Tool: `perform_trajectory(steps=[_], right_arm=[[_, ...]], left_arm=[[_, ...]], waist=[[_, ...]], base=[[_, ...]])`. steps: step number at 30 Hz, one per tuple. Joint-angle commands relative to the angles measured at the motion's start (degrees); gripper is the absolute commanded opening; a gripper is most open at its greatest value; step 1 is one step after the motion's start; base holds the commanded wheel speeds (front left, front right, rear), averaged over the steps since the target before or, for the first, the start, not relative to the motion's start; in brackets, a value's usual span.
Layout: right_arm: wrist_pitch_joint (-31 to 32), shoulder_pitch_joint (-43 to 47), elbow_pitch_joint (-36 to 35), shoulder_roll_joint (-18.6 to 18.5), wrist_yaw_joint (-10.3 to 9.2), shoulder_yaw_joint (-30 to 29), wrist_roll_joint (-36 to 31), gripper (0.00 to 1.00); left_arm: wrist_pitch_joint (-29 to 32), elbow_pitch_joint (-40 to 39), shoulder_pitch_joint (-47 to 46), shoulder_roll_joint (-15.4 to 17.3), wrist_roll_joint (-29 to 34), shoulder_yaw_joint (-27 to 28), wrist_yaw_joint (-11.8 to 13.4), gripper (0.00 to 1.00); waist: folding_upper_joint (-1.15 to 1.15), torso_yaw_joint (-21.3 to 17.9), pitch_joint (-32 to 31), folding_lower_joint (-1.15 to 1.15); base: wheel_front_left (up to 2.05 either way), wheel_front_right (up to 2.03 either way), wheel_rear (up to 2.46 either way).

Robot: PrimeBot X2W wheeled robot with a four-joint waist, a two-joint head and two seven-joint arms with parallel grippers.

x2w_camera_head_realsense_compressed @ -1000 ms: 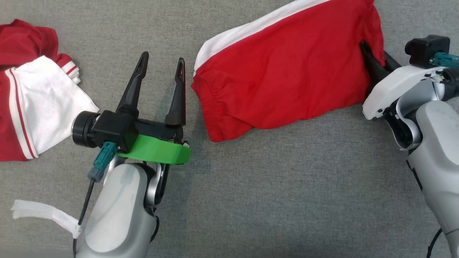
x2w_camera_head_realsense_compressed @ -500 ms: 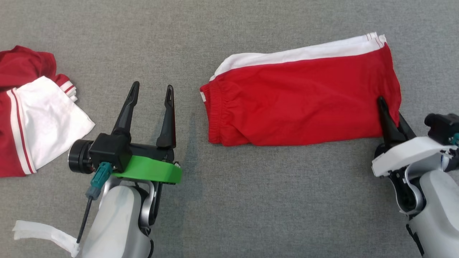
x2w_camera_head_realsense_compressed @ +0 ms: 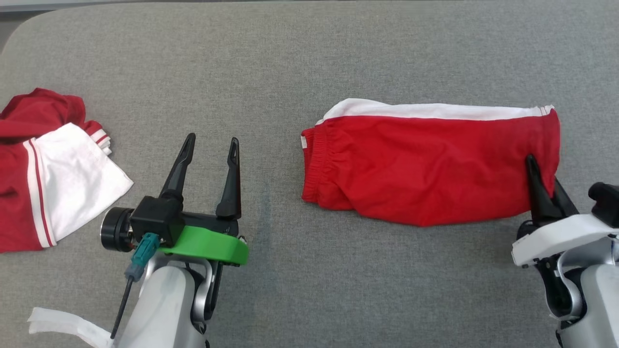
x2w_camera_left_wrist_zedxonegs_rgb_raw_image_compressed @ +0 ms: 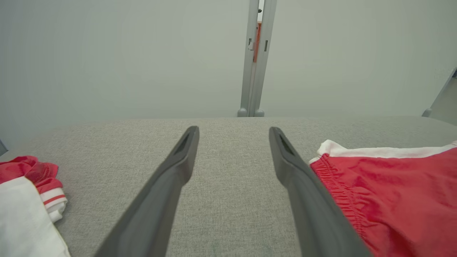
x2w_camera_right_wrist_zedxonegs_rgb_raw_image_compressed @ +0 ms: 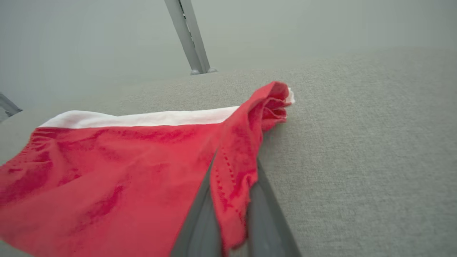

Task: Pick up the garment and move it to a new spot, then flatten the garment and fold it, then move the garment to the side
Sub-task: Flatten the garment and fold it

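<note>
Grey fabric surface (x2w_camera_head_realsense_compressed: 290, 58) (garment (x2w_camera_head_realsense_compressed: 425, 164) atop), pale wall (x2w_camera_left_wrist_zedxonegs_rgb_raw_image_compressed: 107, 53) behind

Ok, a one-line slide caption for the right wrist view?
Right gripper shut on the leg hem of red shorts with a white side stripe, lying on the grey fabric-covered table.

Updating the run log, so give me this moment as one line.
right end effector: shut on red shorts hem | left end effector: open, empty | second garment: far left

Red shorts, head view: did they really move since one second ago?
Yes. Pinched by the right claw, the red shorts slid rightward: their gap to the red-and-white garment lying at left has widened.
</note>
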Motion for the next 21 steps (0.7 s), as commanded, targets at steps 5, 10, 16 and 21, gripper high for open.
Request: perform_trajectory(steps=[5, 10, 16, 21], right_arm=[[4.36, -4.40, -5.47, 0.07, -0.06, 8.12, -2.02, 0.00], [6.87, -9.65, -5.12, 1.50, -0.06, 18.44, -0.99, 0.00], [7.44, -13.51, -0.27, 3.39, -0.06, 28.74, 1.96, 0.00], [6.68, -14.89, 3.76, 3.77, -0.06, 33.05, 3.29, 0.00]], left_arm=[[-0.20, 0.24, 0.69, 0.13, -0.26, -0.48, -0.26, 1.00], [-0.20, 0.11, 0.13, 0.07, -0.48, -0.99, -0.24, 1.00], [-0.20, -0.08, -0.54, -0.01, -1.12, -0.94, 0.21, 1.00], [-0.20, -0.21, -0.39, -0.06, -1.50, -1.05, 0.46, 1.00]], waist=[[0.00, 0.70, -0.82, 0.00], [0.00, 1.98, -0.50, 0.00], [0.00, 3.51, 0.26, 0.00], [0.00, 3.90, 0.64, 0.00]], base=[[0.00, 0.00, 0.00], [0.00, 0.00, 0.00], [0.00, 0.00, 0.00], [0.00, 0.00, 0.00]])
